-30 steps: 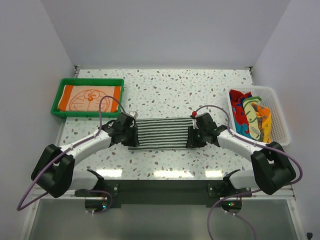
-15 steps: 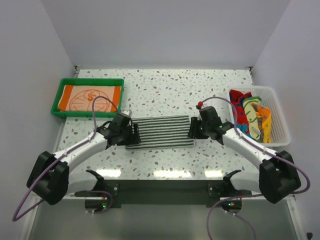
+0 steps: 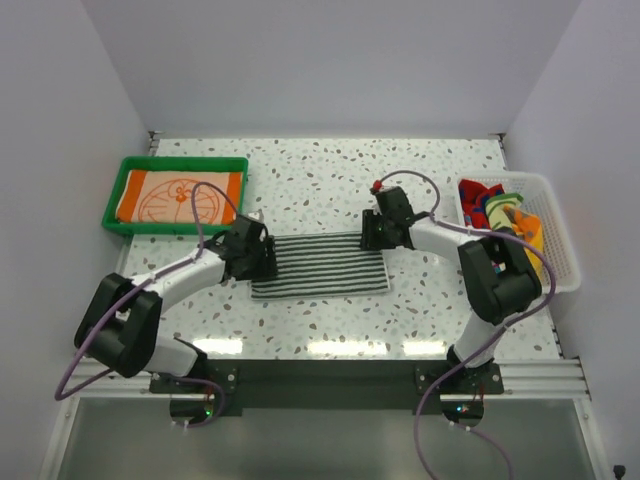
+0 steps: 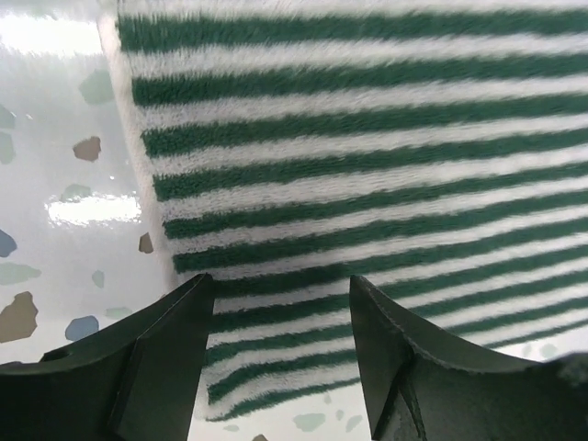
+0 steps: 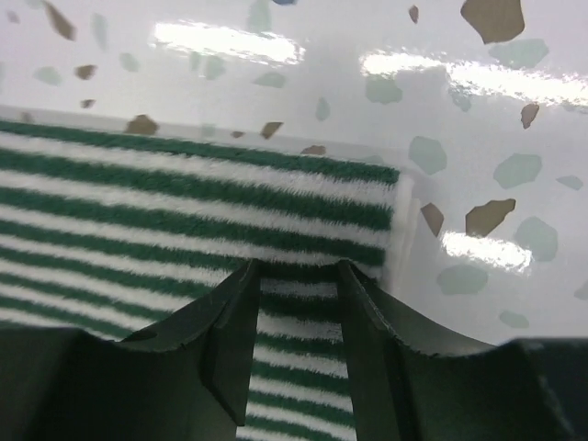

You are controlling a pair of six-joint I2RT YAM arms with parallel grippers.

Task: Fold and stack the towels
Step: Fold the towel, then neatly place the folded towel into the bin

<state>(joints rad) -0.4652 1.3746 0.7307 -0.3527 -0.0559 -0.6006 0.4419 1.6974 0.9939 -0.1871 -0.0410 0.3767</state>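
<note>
The folded striped towel (image 3: 320,265) lay flat in the middle of the surface, slightly toward the near edge. The left tool (image 4: 280,285) stood released over its left end. The right tool (image 5: 296,271), jaws parted and empty, hovered over its far right corner.

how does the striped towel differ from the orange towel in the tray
The striped towel lies on the bare table, while the orange towel sits inside the green tray. The striped towel carries dark and white bands; the orange towel shows a cartoon line drawing. Both lie flat.
</note>
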